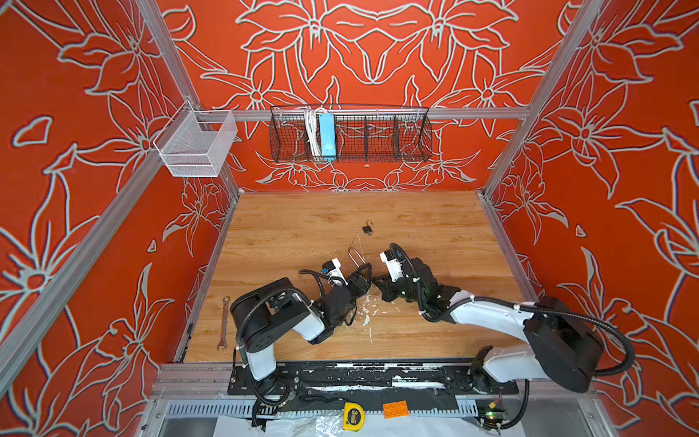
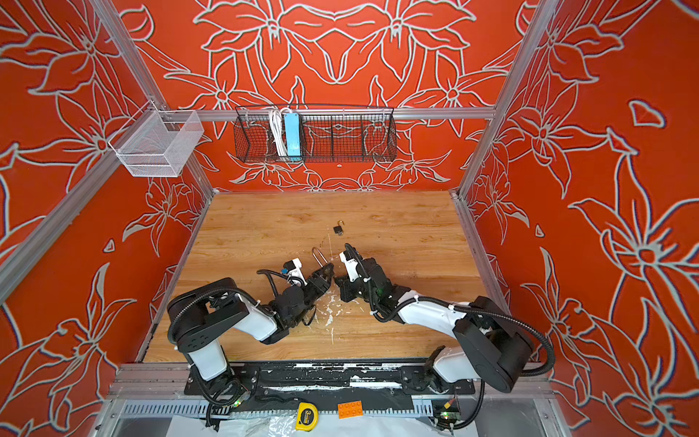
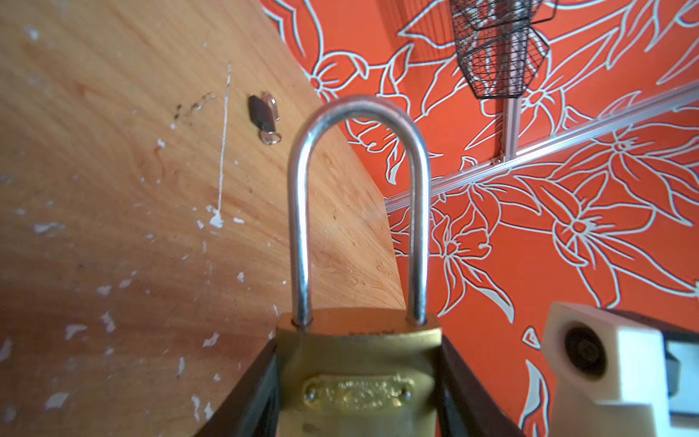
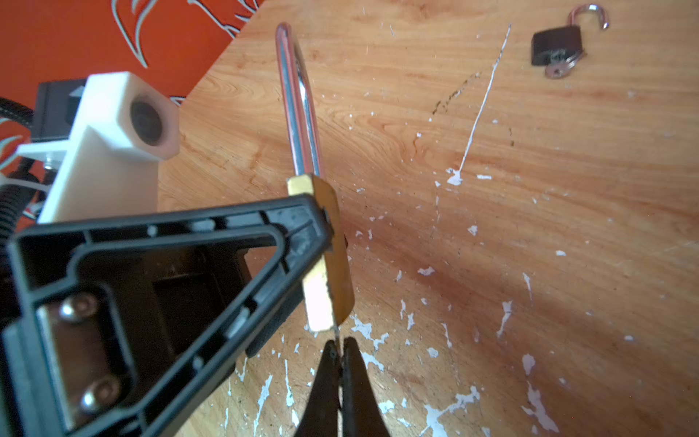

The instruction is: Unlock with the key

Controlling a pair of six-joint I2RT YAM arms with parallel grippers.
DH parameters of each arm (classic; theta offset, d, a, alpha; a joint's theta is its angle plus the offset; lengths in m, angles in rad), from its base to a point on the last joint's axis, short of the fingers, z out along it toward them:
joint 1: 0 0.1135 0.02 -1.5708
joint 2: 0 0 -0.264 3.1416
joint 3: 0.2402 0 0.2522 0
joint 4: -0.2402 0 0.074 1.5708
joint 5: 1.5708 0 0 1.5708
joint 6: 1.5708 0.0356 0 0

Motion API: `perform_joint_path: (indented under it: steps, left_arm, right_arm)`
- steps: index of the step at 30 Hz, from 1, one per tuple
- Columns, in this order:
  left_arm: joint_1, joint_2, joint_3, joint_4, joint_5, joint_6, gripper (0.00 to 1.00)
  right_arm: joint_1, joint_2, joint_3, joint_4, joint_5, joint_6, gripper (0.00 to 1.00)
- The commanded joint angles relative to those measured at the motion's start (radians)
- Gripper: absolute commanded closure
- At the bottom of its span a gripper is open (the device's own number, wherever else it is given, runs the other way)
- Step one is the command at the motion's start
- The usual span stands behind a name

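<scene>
A brass padlock (image 3: 359, 363) with a long steel shackle (image 3: 359, 189) is held above the wooden table, its body clamped between the fingers of my left gripper (image 3: 357, 346). In both top views the left gripper (image 1: 364, 273) (image 2: 326, 273) sits mid-table with the shackle (image 1: 354, 257) pointing away. My right gripper (image 4: 339, 344) (image 1: 378, 282) meets it from the right and is shut on the key (image 4: 336, 333). Only a thin metal sliver of the key shows, running from the fingertips to the padlock's bottom face (image 4: 317, 306).
A small black padlock (image 1: 367, 228) (image 4: 556, 45) lies farther back, its shackle open and a key in it. A wrench (image 1: 224, 323) lies at the table's left edge. Tape measure (image 1: 353, 416) and orange brick (image 1: 395, 409) sit beyond the front rail. A wire basket (image 1: 350, 134) hangs behind.
</scene>
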Motion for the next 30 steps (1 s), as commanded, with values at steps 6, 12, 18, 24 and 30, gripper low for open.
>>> perform_joint_path:
  steps: [6, 12, 18, 24, 30]
  left_arm:
    - [0.008, -0.076, 0.008, 0.064, 0.162, 0.259, 1.00]
    - [0.059, -0.082, -0.009, 0.064, 0.208, 0.233, 1.00]
    - [0.075, -0.060, -0.007, 0.064, 0.206, 0.176, 1.00]
    - [0.081, -0.095, -0.040, 0.063, 0.099, 0.195, 1.00]
    - [0.091, -0.142, -0.022, -0.043, 0.090, 0.331, 1.00]
  right_arm:
    - [-0.007, -0.030, -0.011, 0.111, -0.009, -0.007, 1.00]
    - [-0.008, -0.047, -0.019, 0.107, 0.002, -0.013, 1.00]
    - [-0.010, -0.067, -0.026, 0.095, 0.031, -0.022, 0.91]
    - [-0.010, -0.089, -0.041, 0.089, 0.063, -0.021, 0.60]
    - [-0.011, -0.172, -0.093, 0.118, 0.122, -0.038, 0.51]
